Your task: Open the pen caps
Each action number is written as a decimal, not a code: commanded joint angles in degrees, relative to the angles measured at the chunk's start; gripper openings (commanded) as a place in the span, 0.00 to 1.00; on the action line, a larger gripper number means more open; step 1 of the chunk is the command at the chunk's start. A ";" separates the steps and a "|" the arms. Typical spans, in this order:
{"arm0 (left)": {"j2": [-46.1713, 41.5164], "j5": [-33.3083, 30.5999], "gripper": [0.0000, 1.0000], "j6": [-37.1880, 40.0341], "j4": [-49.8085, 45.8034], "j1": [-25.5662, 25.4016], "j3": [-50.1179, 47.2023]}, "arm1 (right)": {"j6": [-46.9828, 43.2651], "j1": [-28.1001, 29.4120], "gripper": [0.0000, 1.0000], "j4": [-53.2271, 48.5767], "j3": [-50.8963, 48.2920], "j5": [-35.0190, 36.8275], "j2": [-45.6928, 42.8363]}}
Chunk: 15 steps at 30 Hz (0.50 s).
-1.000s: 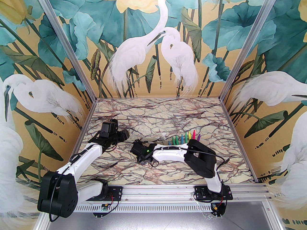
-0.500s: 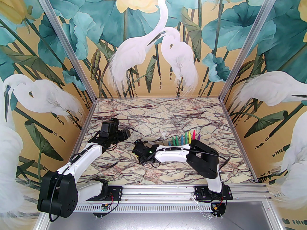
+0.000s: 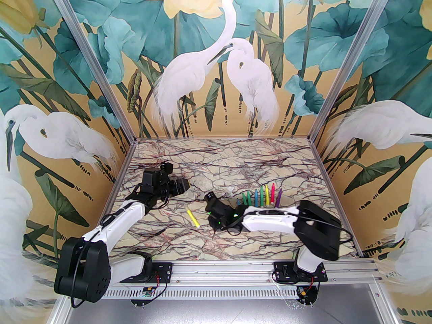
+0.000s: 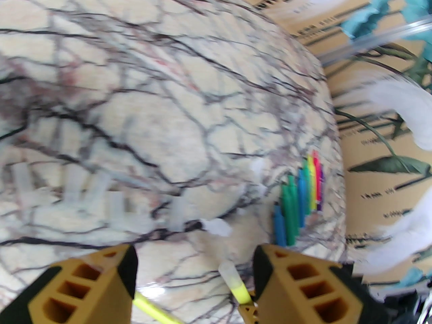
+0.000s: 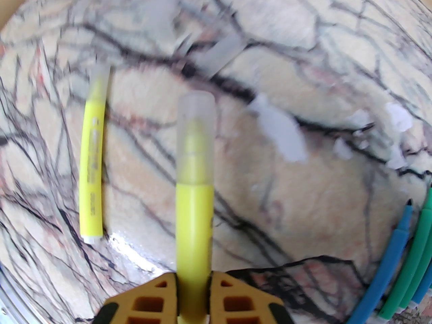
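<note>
**Right arm drawn back, yellow pen clamped**

Since a second ago my right arm has swung back toward its own side, and my right hand [image 5: 194,277] has gone from partly apart to clamped on a yellow pen [image 5: 194,221]. That pen juts straight out ahead of the fingers, its see-through cap [image 5: 196,133] still seated over the tip. The retreat has uncovered a second yellow pen [image 3: 193,217]. It lies flat on the counter [image 3: 236,167] just left of the right hand, roughly parallel to the held one and also capped. Ahead of the right hand several loose caps [image 5: 283,137] lie scattered on the marble. Off to its right sits the row of pens [image 3: 260,197], blue and green nearest, tips bare. My left hand [image 4: 194,282] has edged a little toward the right one; its fingers stand apart, gripping nothing. The view from that wrist is blurred, but what looks like the capped end of the held pen shows low between its fingers.
</note>
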 commanded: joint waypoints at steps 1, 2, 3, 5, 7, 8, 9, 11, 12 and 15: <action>1.13 9.87 0.61 -2.05 6.31 -0.13 -1.23 | 1.50 -0.92 0.12 6.38 -3.31 -0.65 -3.78; 1.60 11.75 0.61 -2.72 7.88 -0.40 -1.30 | 1.52 -1.18 0.12 7.45 -4.31 -0.79 -4.77; 2.09 13.42 0.61 -3.26 9.13 -0.78 -1.37 | 1.60 -1.44 0.12 8.32 -5.23 -0.72 -5.95; 2.92 15.46 0.61 -3.51 10.36 -1.95 -0.93 | 1.50 -1.85 0.12 9.06 -6.26 -0.47 -7.80; 3.60 16.43 0.61 -2.97 10.39 -3.58 -0.09 | 1.20 -2.01 0.12 9.07 -6.96 0.54 -9.41; 4.06 16.67 0.61 -2.54 10.26 -4.55 0.35 | 0.93 -2.15 0.12 9.14 -7.27 0.97 -10.17; 4.35 16.93 0.61 -2.20 10.15 -5.61 0.78 | 0.62 -2.08 0.12 9.18 -7.56 1.29 -10.83; 5.08 17.28 0.60 -1.86 10.17 -7.15 1.42 | 0.13 -2.19 0.12 9.27 -7.84 1.81 -12.08; 5.45 17.26 0.60 -1.96 10.34 -7.76 1.68 | -0.09 -2.10 0.12 9.30 -8.00 1.95 -12.71; 6.50 17.37 0.60 -2.22 10.65 -8.89 2.23 | -0.46 -2.19 0.12 9.34 -8.40 2.62 -14.28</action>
